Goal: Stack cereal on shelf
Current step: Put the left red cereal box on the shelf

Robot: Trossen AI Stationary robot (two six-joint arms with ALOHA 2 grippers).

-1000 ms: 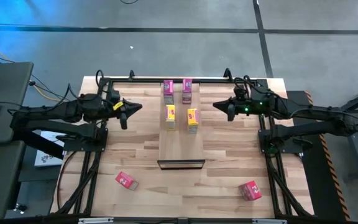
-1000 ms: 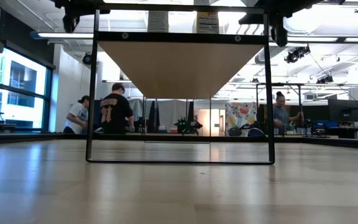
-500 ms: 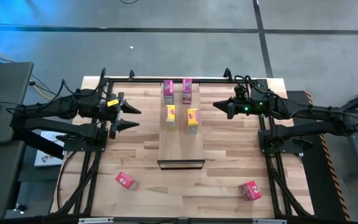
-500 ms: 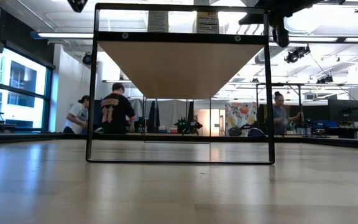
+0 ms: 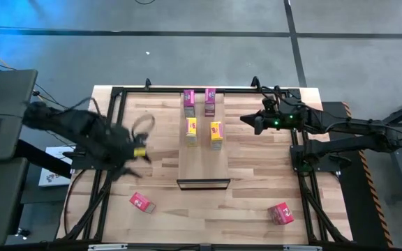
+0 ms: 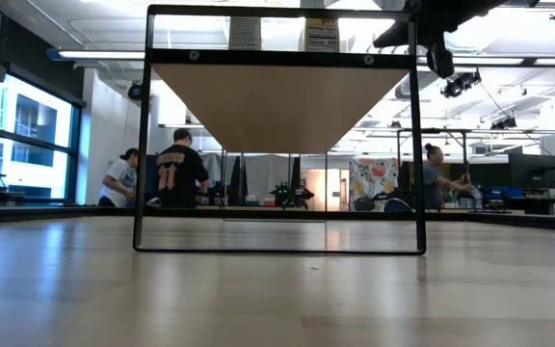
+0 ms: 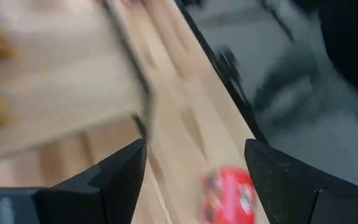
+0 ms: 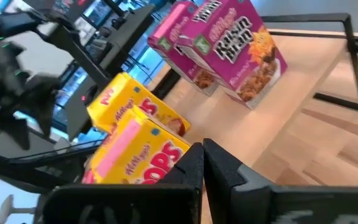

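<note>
Nearest the front edge of the desk point(image 5: 257, 174) lie two red boxes, one point(image 5: 141, 203) on the left and one point(image 5: 280, 213) on the right. Above the left one hangs the left pincer point(image 5: 132, 155), empty with fingers spread wide. Farther back the shelf point(image 5: 202, 164) carries two yellow boxes point(image 5: 216, 132), then two pink boxes point(image 5: 209, 100), and beside the yellow ones hovers the right pincer point(image 5: 245, 118), pressed closed on nothing.

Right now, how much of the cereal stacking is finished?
Four boxes stand on the shelf: two magenta boxes and two yellow boxes. The open left gripper is empty, near one red box. Two red boxes remain on the table; the right gripper waits shut.
</note>
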